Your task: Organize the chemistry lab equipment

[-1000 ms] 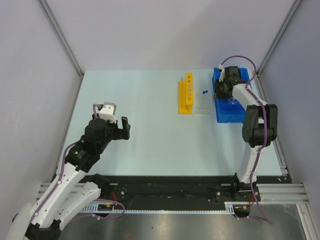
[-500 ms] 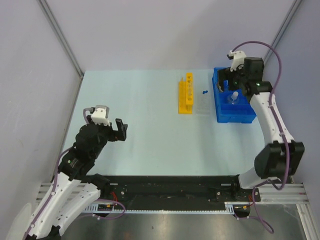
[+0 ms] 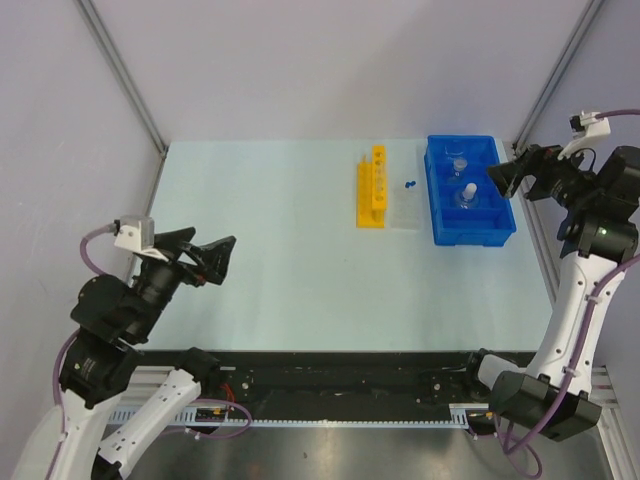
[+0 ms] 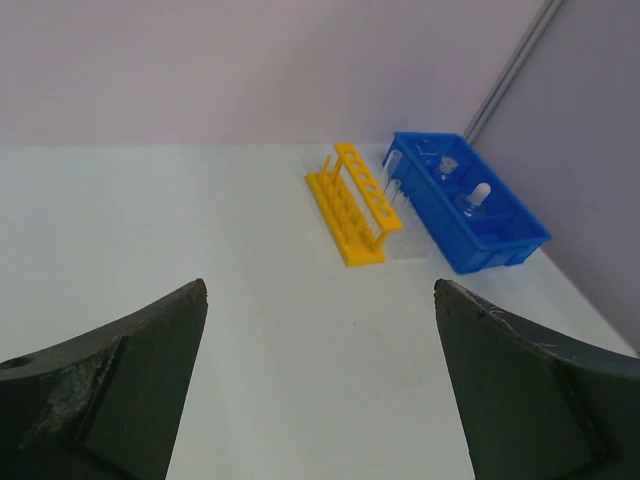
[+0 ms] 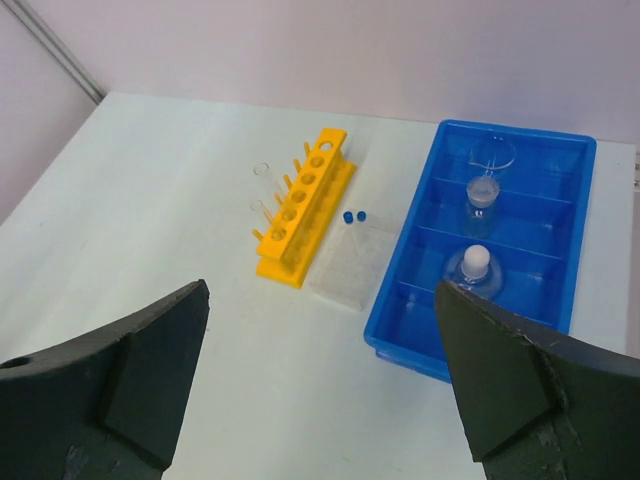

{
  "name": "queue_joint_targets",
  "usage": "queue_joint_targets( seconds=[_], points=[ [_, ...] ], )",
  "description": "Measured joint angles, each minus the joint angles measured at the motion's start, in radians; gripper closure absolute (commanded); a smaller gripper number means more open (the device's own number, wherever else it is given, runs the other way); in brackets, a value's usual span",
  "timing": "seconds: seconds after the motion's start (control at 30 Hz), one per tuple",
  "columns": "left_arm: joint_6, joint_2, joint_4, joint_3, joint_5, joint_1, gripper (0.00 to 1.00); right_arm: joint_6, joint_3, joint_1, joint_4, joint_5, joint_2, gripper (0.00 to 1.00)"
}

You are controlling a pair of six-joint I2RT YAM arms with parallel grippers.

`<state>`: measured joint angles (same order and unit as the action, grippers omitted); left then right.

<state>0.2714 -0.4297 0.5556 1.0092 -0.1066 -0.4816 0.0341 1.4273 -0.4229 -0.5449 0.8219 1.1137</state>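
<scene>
The left gripper is hovering above the near left of the pale, smooth worktop. Its dark, wedge-shaped fingers are standing wide apart and gripping nothing. The right gripper is hanging in the air beside the right edge of the blue compartmented bin, its matte black fingers likewise spread wide and empty.

The bin, a glossy rectangular plastic box split by cross walls, is sitting at the far right. In a middle compartment the round-bodied small clear flask with white stopper is standing upright. A short clear jar is occupying the next compartment back, and the small clear beaker the farthest one.

Left of the bin, the flat clear tray is lying just beside the yellow holed tube rack, a long plastic bar with a row of round holes. The thin blue-capped tubes are showing at the tray's far end.
</scene>
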Motion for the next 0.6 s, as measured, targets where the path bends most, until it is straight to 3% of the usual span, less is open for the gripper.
queue_joint_targets(
  seconds=[0.33, 0.6],
  points=[
    [0.047, 0.005, 0.087, 0.08, 0.056, 0.0, 0.0, -0.064, -0.013, -0.005, -0.03, -0.074, -0.159, 0.0],
    [0.073, 0.022, 0.142, 0.093, 0.066, 0.0, 0.0, -0.108, -0.013, 0.214, -0.08, -0.238, -0.189, 0.0]
  ],
)
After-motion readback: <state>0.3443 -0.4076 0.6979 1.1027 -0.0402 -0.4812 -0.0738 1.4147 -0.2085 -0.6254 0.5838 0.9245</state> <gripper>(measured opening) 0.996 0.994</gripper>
